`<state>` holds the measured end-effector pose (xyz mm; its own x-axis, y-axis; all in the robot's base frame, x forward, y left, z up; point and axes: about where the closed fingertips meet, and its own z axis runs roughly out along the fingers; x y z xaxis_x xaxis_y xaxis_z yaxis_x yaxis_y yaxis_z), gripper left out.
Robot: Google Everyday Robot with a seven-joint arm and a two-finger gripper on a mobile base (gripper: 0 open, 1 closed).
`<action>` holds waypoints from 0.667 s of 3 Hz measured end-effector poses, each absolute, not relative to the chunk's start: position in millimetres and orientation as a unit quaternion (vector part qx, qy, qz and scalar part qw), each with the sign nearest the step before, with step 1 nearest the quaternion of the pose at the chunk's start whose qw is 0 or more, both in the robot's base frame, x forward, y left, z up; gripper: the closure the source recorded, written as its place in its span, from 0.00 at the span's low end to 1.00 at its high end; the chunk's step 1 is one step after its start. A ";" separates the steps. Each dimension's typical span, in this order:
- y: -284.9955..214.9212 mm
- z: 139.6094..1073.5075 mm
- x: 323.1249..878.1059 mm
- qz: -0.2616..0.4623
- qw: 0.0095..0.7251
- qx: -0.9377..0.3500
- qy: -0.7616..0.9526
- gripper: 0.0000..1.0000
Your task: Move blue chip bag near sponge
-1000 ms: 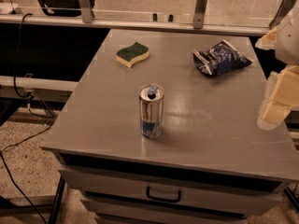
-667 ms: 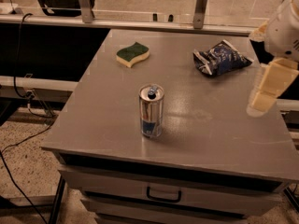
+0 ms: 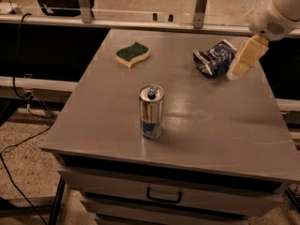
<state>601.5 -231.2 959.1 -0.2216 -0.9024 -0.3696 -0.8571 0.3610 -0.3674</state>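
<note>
The blue chip bag (image 3: 213, 59) lies crumpled on the far right part of the grey table (image 3: 220, 125). The sponge (image 3: 133, 54), green on top and yellow below, lies at the far left of the table, well apart from the bag. My gripper (image 3: 237, 68) hangs from the white arm (image 3: 276, 8) at the top right. Its pale tip is just right of the bag, at the bag's right edge, and well above the table. I see nothing held in it.
A silver-and-blue drink can (image 3: 151, 111) stands upright near the table's front middle. Drawers with a handle (image 3: 164, 196) sit under the tabletop. A metal rail (image 3: 140, 22) runs behind the table. Cables (image 3: 18, 139) trail on the floor at left.
My gripper has moved left and farther back, from beyond the table's right edge to right beside the chip bag. The bag, sponge and can have not moved.
</note>
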 end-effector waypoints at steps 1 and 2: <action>-247.3 917.5 691.8 -0.019 0.304 -0.514 0.802 0.01; -246.3 872.6 734.8 0.009 0.307 -0.491 0.815 0.28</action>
<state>734.8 -246.3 872.6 -0.3295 -0.7943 -0.5104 -0.8058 0.5183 -0.2865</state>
